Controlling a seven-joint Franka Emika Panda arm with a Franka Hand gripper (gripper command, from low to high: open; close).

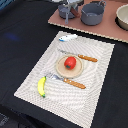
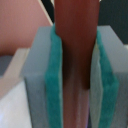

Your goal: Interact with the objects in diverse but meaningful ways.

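**A:** What is it holding? In the wrist view a brown sausage stick (image 2: 75, 45) stands between two teal pads (image 2: 54, 85).

**B:** Yes, the tool (image 2: 76, 95) is clamped on it: the pads press both flanks and the stick slants down out of the jaws. In the exterior view the tool (image 1: 67, 19) is small and blurred at the far edge, but I can make out the stick there.

**A:** So which step is this?

**B:** I'd judge a carry: the stick is off the surface (image 1: 20, 30), with the tool above the brown board (image 1: 100, 27), beside the nearer of two grey pots (image 1: 65, 11); the other grey pot (image 1: 93, 13) sits just beyond it, toward the exterior view's right.

**A:** And the rest?

**B:** Well below and forward of the tool lies the striped placemat (image 1: 95, 85). The white-and-blue fish piece (image 1: 67, 37) is nearest the tool, at the mat's far edge. Farther off, the red tomato (image 1: 70, 62) rests on a round wooden plate (image 1: 61, 68), with a knife (image 1: 80, 56) and a fork (image 1: 67, 81) on either side of it. The yellow banana (image 1: 42, 86) is farthest, at the mat's near corner.

**A:** The next move?

**B:** Probably a placement. It calls for centring the stick over a pot or a free patch, lowering until it is supported, then releasing squarely, since a slanted stick can roll or tip.
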